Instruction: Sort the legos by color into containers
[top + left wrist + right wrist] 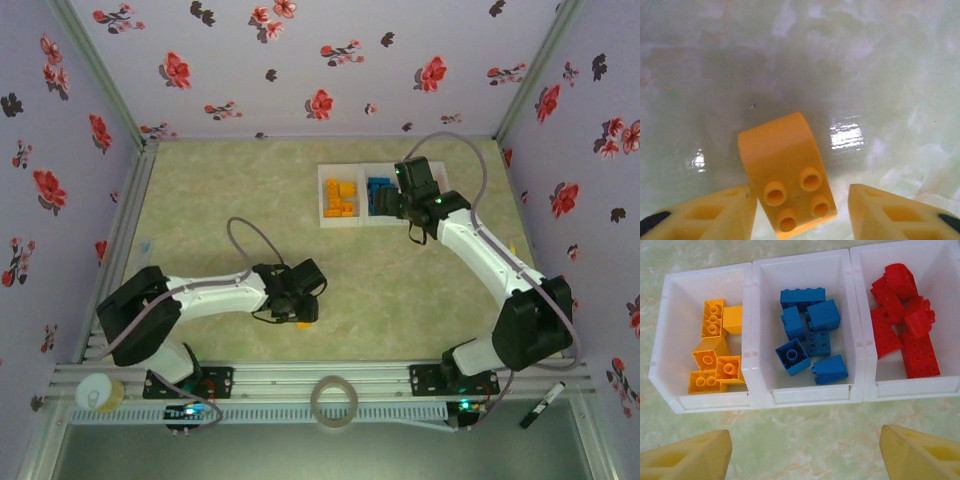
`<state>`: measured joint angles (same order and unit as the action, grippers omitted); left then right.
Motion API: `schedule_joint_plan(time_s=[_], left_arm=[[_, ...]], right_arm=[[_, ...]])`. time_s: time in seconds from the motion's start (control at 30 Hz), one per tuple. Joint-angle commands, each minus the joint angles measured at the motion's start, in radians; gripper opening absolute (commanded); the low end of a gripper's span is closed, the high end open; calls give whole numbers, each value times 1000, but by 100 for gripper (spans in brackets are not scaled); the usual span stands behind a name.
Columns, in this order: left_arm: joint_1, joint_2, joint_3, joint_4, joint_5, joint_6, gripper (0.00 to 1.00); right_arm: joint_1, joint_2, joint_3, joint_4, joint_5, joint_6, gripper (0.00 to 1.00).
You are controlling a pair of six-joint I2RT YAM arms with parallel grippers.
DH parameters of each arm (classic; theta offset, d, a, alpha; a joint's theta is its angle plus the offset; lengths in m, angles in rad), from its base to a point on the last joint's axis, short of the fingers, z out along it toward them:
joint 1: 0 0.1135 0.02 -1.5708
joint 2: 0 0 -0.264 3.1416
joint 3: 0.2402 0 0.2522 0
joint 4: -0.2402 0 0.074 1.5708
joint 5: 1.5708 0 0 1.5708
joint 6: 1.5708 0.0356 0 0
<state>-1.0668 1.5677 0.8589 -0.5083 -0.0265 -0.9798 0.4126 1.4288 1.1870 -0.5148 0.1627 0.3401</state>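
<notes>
Sitting at 1 o'clock on the table (200, 200), the tray (754, 330) has three compartments. The right gripper (806, 432) hangs at its 6 o'clock, fingers wide apart and empty. The left gripper (800, 187), near the table's 6 o'clock, has its fingers spread either side of a loose orange brick (785, 165). In the tray, orange bricks (715, 355) lie at 9 o'clock, blue bricks (807, 340) in the middle, red bricks (902, 335) at 3 o'clock.

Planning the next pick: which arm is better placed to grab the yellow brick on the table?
Left. The left pincer, open, straddles the yellow brick; the right pincer hangs open at the tray.
</notes>
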Motion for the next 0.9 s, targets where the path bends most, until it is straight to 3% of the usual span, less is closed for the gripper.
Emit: schedule_joint_plan(time_s=[0.0, 0.2, 0.5, 0.63, 0.87], left_arm=[[-10, 34, 46, -93, -47, 73, 47], [-48, 117, 124, -168, -111, 124, 43], [-65, 187, 212, -228, -196, 154, 26], [-39, 191, 266, -208, -234, 201, 23], [82, 238, 467, -147, -253, 417, 22]], right_arm=[[5, -41, -20, -18, 31, -12, 79], [5, -48, -30, -17, 31, -7, 79], [-6, -148, -84, -45, 32, -8, 79], [-54, -224, -76, -158, 11, -43, 80], [-104, -315, 13, -395, 52, -34, 81]])
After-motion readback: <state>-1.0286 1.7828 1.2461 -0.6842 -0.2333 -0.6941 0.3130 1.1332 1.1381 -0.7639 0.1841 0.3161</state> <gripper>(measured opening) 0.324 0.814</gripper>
